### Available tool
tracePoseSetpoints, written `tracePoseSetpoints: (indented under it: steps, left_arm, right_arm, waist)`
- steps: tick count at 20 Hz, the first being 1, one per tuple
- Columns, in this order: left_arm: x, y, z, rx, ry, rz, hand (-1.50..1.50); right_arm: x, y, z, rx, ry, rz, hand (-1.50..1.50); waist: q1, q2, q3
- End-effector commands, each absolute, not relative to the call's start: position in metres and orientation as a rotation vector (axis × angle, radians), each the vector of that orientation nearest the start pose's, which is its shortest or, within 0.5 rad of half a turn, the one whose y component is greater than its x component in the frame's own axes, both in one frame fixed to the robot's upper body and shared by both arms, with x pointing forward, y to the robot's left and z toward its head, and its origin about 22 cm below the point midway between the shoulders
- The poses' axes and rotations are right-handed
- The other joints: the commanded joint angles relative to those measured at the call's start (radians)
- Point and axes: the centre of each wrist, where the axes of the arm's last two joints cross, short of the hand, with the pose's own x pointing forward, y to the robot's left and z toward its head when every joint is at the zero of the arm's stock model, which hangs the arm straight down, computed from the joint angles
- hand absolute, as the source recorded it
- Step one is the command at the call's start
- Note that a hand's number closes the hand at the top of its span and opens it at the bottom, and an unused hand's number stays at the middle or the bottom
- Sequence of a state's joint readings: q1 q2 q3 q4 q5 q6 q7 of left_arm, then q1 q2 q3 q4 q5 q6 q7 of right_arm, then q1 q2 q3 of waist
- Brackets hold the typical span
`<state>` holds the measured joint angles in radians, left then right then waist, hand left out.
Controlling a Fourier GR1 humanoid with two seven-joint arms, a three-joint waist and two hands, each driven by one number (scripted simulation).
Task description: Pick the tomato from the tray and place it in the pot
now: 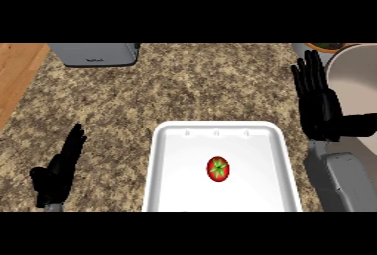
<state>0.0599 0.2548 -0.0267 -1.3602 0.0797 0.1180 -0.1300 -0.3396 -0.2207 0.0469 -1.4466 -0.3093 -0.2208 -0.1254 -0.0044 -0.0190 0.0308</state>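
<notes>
A red tomato [218, 169] with a green star-shaped stem lies in the white tray [169, 164], a little right of its middle. The pot [361, 84], pale inside, shows at the right edge, partly cut off. My right hand [321, 107] is held up with straight fingers just left of the pot's rim, above and right of the tray, holding nothing. At the lower left my left hand [59, 172] rests open with fingers up, well left of the tray.
A grey appliance [95, 54] stands at the back left of the speckled stone counter [184, 84]. A wooden strip [18, 69] runs along the far left. Something green [327, 46] peeks in at the top right.
</notes>
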Motion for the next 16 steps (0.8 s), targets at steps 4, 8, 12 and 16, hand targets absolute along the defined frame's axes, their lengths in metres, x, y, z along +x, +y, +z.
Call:
tracePoseSetpoints:
  steps: [4,8,12,16]
  left_arm:
    - [0.264,0.292,0.022,0.24,-1.625,-0.015,0.0]
    - [0.278,0.28,0.044,0.168,-1.67,0.0,0.0]
    - [0.288,0.277,0.081,0.153,-1.629,0.027,0.0]
    - [0.295,0.28,0.08,0.179,-1.627,0.069,0.0]
  right_arm:
    - [0.342,-0.242,0.063,0.212,-1.906,0.234,1.5]
    - [0.343,-0.256,0.071,-0.189,-1.917,0.832,1.5]
    - [0.349,-0.232,-0.002,0.083,-2.027,0.62,-1.5]
    - [0.349,-0.27,-0.012,0.202,-2.121,0.655,-1.5]
  waist:
    - [0.042,0.029,-0.027]
    - [0.067,0.034,-0.032]
    - [0.042,0.028,-0.028]
    - [0.022,0.025,-0.029]
